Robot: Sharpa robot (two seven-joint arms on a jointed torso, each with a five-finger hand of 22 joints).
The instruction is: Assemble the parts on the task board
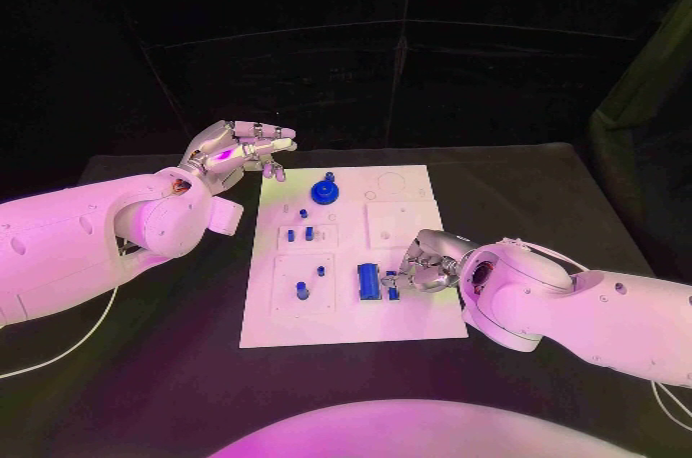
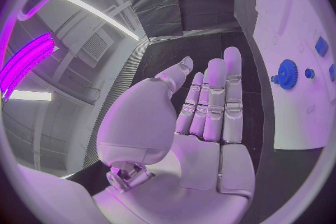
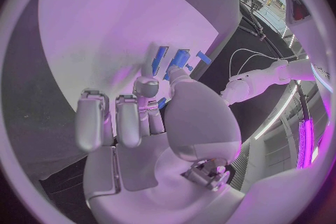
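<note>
bench [image 1: 577,198]: black, matte surface, carries the white plate at its middle | backdrop [image 1: 404,68]: dark curtain hanging behind the far edge of the bench | cable [image 1: 65,353]: thin, pale, lies curved on the bench near its left front

No text, label, brand, number or sign can be read anywhere: the white task board [image 1: 353,258], its blue parts [image 1: 369,280] and the black worktop [image 1: 548,208] carry no legible marking, nor do either hand's casings.
</note>
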